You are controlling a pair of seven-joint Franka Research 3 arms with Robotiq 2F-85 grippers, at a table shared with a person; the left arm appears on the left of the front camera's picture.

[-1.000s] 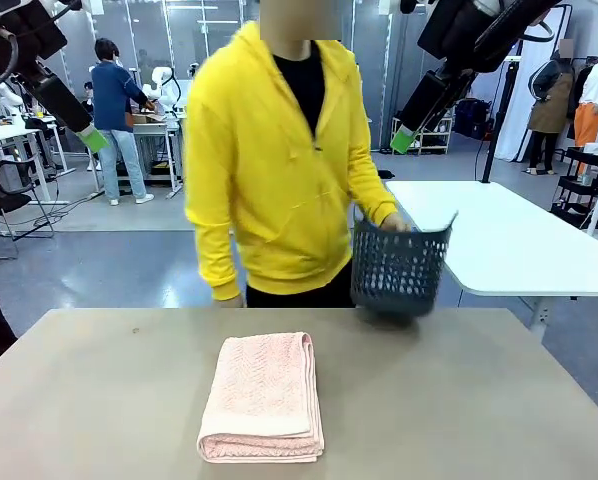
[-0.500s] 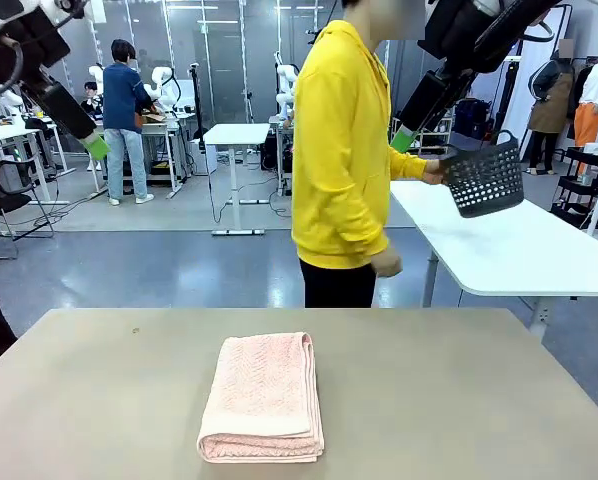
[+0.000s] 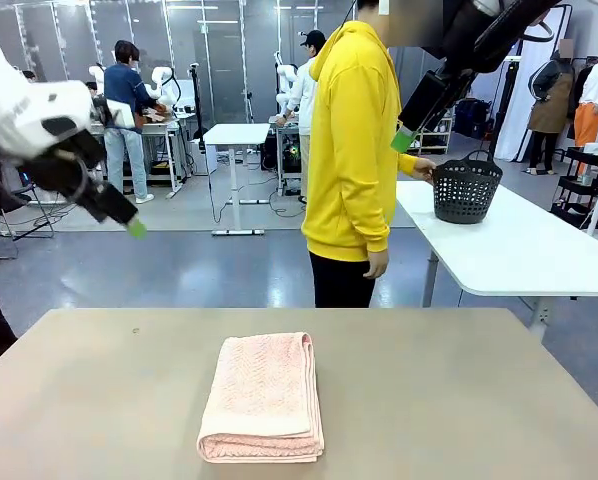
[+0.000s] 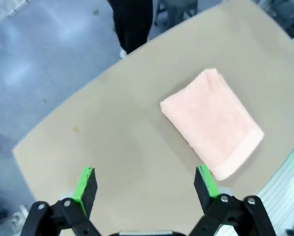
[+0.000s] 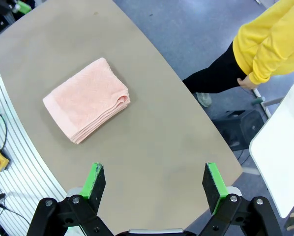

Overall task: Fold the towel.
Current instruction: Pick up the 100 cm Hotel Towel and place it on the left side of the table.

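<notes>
towel (image 3: 263, 398): one, lying folded in layers at table (image 3: 479, 400) centre-near | left gripper (image 4: 145, 188), right gripper (image 5: 152, 186): two, being held high above, jaws wide apart, nothing gripped | risk: stacked layers being pinched unevenly, bundle being dragged or unfolded | basket (image 3: 466, 189): one, being held by person on far right table

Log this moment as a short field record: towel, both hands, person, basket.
towel: pink towel, folded, lying flat on the tan table
left hand: open, raised above the table, holding nothing
right hand: open, high above the table, holding nothing
person: standing beyond the table, turned to the white side table
basket: black basket on the white side table, person's hand at it
</notes>
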